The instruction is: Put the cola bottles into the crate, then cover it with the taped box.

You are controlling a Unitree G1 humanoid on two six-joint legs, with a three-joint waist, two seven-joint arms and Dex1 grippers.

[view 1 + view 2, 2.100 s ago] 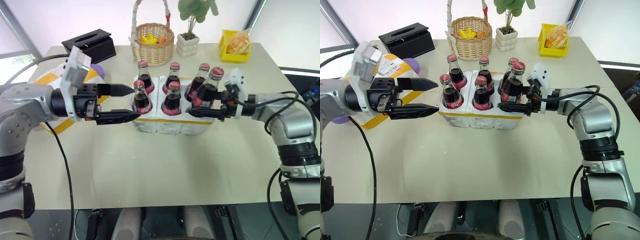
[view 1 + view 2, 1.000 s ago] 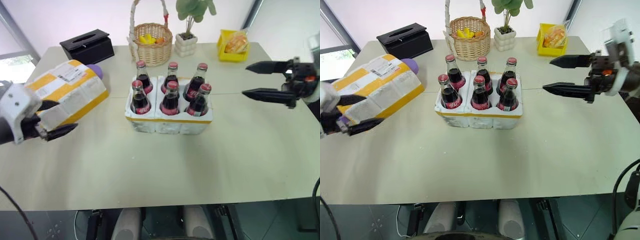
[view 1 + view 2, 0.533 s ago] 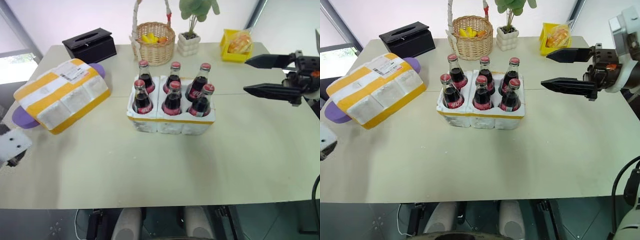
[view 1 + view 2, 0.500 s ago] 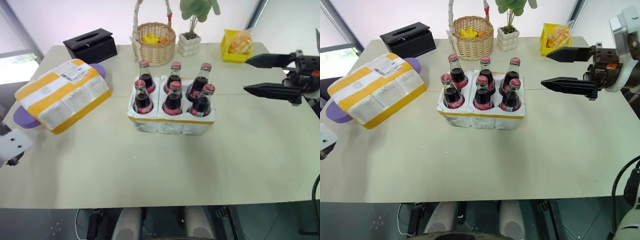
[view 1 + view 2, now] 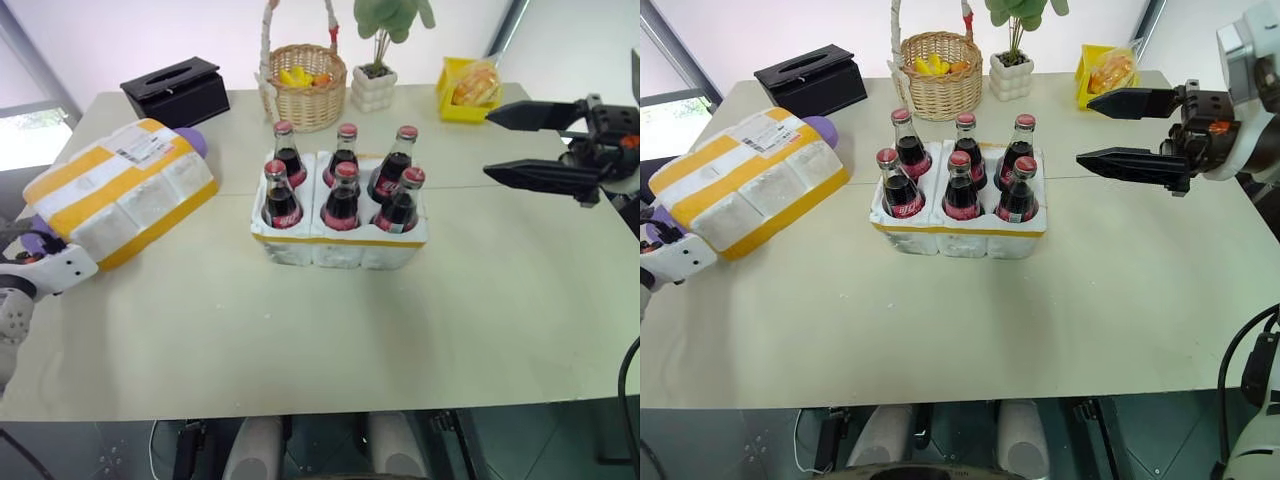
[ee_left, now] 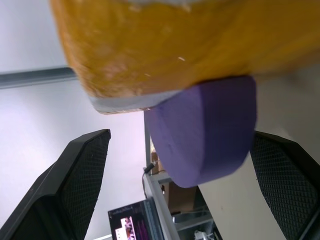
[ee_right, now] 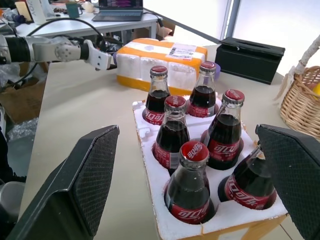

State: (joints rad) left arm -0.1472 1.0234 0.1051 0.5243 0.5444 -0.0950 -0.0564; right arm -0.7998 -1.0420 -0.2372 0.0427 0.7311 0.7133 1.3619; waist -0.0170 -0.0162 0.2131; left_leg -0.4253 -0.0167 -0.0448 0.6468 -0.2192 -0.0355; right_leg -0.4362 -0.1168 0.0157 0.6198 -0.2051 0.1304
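Note:
Several cola bottles (image 5: pixel 340 195) with red caps stand upright in the wells of the white foam crate (image 5: pixel 340 245) at the table's middle. The taped box (image 5: pixel 125 200) lies tilted at the left, propped on a purple thing (image 6: pixel 205 130). My left gripper (image 6: pixel 180 135) is open at the box's near left end, and the purple thing's rim sits between its fingers (image 6: pixel 75 170). My right gripper (image 5: pixel 1085 130) hangs open to the right of the crate, above the table, pointing at the bottles with nothing in it.
Along the far edge stand a black tissue box (image 5: pixel 180 90), a wicker basket (image 5: pixel 303 85), a small potted plant (image 5: pixel 375 85) and a yellow bin (image 5: pixel 470 90). Bare tabletop (image 5: pixel 330 340) stretches between the crate and the near edge.
Both grippers drew away from the crate, and the right one let go of a bottle. The left hand swung out past the table's left edge, then came back to the box's near end.

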